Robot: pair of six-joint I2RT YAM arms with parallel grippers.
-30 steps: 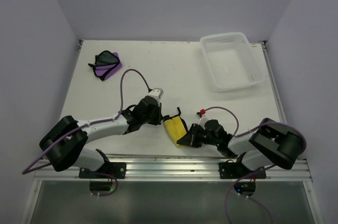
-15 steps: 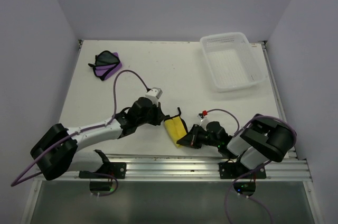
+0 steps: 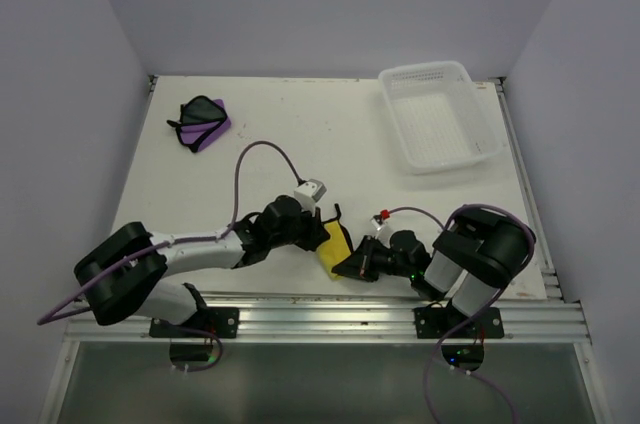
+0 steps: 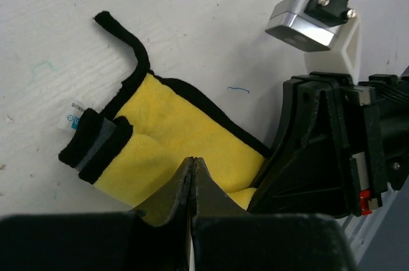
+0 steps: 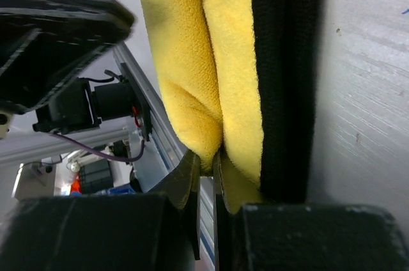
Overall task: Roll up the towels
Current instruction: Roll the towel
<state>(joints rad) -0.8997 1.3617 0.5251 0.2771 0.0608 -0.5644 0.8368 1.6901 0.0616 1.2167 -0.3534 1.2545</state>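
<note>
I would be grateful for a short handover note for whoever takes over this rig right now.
Left tool: shut, tips just above the yellow towel; it pinches no cloth.
Right tool: shut on a fold of the yellow towel.
Yellow towel: at the front, between both tools.
Purple towel: far left, crumpled, untouched.
Done: no towel is rolled yet; yellow is only folded over.
Left: finish rolling yellow, then roll purple.
</note>
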